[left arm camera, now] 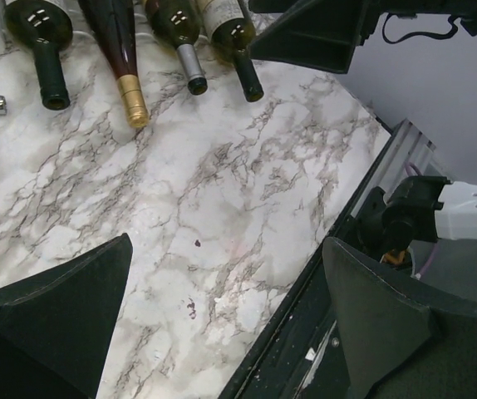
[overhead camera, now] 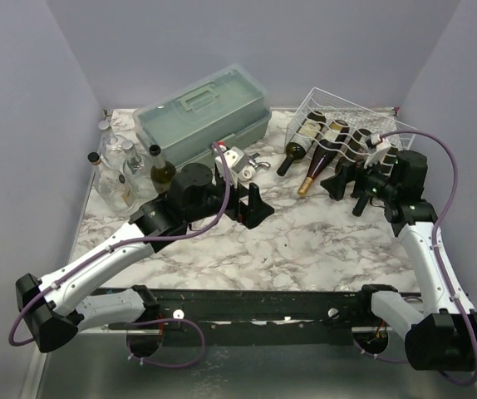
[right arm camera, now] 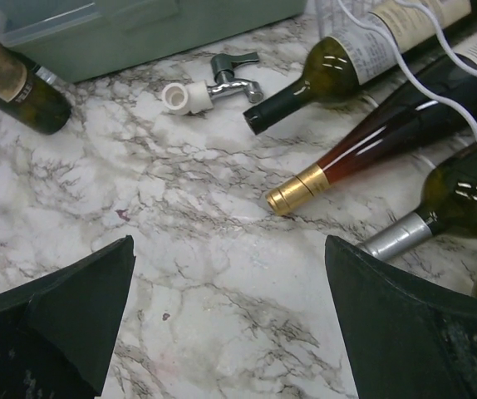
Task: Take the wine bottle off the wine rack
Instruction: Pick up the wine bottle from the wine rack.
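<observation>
Both moving: right gripper [right arm camera: 228,249] has its jaws wide with nothing in them. Left gripper [left arm camera: 226,245] is the same, hanging over the bare marble table [overhead camera: 305,245].

Wine rack [overhead camera: 338,104] sits at 1 o'clock on the table. Bottles lie in its cradles, necks sticking out toward 7 o'clock. Right gripper is just off the neck ends. Gold-capped bottle [right arm camera: 363,150] looks like the nearest pick, but I can't tell which one is meant.

Risks as I see them:
- Necks lie close together, so wide fingers could catch the dark-necked bottle [right arm camera: 322,75] at its 10 or the silver-capped bottle [right arm camera: 446,199] at its 3.
- Slick round glass may slip or roll.
- A bottle shoulder could snag the wire and drag the light rack.
- Chrome tap [right arm camera: 213,87] lies near the pull-out path.

Labels: pale ones on the racked bottles, print too small to read.
</observation>
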